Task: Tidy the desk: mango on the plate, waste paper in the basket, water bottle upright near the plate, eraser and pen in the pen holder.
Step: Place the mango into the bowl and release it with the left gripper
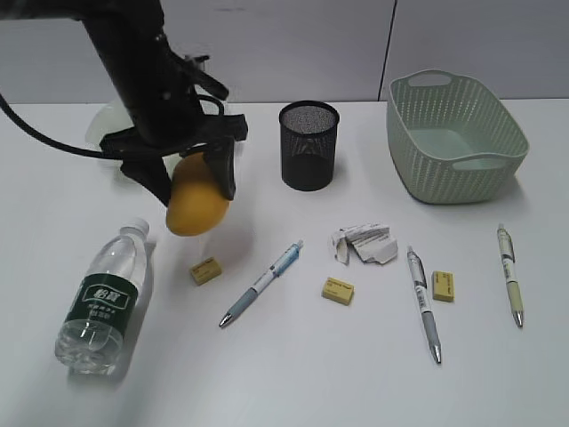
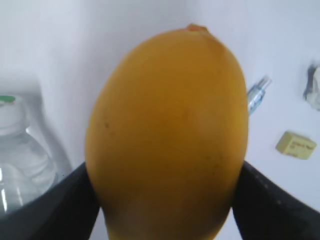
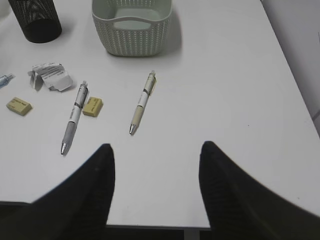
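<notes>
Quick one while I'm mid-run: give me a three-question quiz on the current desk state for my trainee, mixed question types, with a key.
1. True or false: the left gripper is holding the mango clear of the table.
2. Multiple choice: the water bottle is A) standing upright, B) lying on its side, C) inside the basket.
3. Fill in: the waste paper lies between the blue pen and the ____ pen.

Key: 1 true; 2 B; 3 grey.
</notes>
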Robot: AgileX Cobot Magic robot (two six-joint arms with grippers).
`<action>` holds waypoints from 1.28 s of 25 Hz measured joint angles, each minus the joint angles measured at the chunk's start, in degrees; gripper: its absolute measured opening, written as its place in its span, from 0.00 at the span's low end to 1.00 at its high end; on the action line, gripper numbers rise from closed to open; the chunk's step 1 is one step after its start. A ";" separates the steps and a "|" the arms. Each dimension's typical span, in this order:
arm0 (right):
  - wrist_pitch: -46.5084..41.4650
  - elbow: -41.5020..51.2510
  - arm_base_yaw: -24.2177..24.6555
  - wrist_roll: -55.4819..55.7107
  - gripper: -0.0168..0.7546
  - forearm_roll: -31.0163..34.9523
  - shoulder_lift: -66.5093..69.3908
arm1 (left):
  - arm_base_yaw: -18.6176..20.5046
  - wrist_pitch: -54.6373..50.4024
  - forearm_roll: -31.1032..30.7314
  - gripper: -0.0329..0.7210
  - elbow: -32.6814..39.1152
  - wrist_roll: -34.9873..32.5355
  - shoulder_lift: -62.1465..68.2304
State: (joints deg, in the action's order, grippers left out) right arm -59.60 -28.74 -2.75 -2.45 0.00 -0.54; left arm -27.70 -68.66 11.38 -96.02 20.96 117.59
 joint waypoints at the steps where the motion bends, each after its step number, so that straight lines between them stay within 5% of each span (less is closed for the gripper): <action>1: 0.00 0.00 0.00 0.00 0.59 0.00 0.00 | 0.00 -0.65 -0.07 0.82 -0.22 -0.53 -0.54; 6: 0.00 0.00 0.00 0.00 0.59 0.00 0.00 | 0.00 -1.12 -1.77 0.82 -3.56 -2.57 -3.88; 12: 0.00 0.00 0.00 0.00 0.59 0.00 0.00 | 0.40 -1.18 -12.18 0.82 -9.17 -4.14 -5.41; 17: 0.00 0.00 0.00 0.00 0.59 0.00 0.00 | 4.29 0.20 -15.34 0.82 -9.82 -4.75 -5.34; 25: 0.00 0.00 0.00 0.00 0.59 0.00 0.00 | 11.57 16.58 -16.52 0.82 -9.88 -4.95 0.33; 32: 0.00 0.00 0.00 0.00 0.59 0.00 0.00 | 12.26 25.82 -17.28 0.82 -9.88 -6.67 7.65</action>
State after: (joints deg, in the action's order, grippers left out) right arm -59.60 -28.74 -2.75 -2.45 0.00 -0.54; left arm -15.44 -42.83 -5.89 -105.90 14.29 125.24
